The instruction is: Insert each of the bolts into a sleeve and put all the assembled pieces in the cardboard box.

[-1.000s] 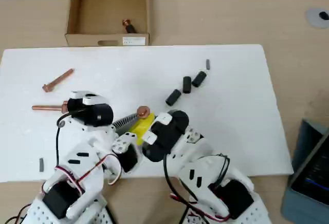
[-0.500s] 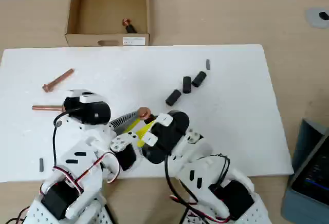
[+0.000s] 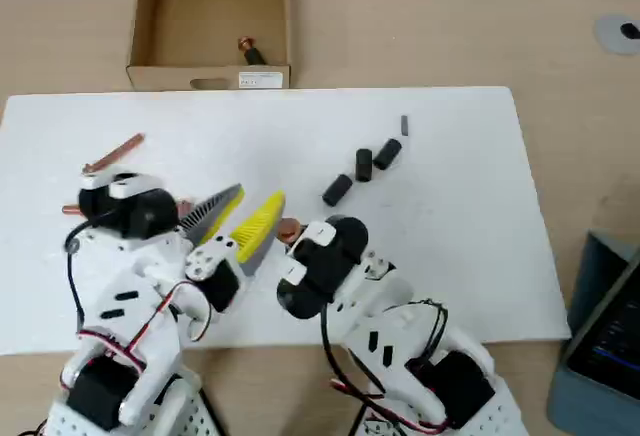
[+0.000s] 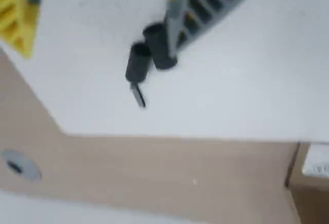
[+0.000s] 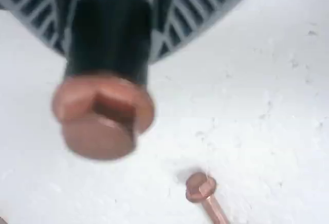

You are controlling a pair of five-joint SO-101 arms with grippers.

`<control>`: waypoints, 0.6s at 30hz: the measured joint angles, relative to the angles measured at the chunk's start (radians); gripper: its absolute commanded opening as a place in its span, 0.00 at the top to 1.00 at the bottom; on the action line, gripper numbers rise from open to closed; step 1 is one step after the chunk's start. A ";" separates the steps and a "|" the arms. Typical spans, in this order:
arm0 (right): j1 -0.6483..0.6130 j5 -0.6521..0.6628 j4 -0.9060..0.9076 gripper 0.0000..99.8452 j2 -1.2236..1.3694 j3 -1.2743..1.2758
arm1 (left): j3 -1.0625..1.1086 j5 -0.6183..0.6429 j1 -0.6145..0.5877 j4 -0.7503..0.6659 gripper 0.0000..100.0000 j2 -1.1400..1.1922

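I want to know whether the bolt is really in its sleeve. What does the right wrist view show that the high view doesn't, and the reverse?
The right wrist view adds: the black sleeve clamped in the right gripper, the bolt head at its end. The high view adds: the cardboard box with one assembled piece, three loose sleeves, the open left gripper. Shared: that bolt head, the white mat.

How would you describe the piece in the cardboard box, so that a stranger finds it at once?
Find the cardboard box beyond the white board. Near its right wall lies a copper bolt in a black sleeve. It alone is in the box; bare bolts lie on the board.
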 measured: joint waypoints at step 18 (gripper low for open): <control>0.354 -0.063 0.005 0.99 0.000 0.000 | 0.201 -0.281 -0.506 0.000 1.00 0.002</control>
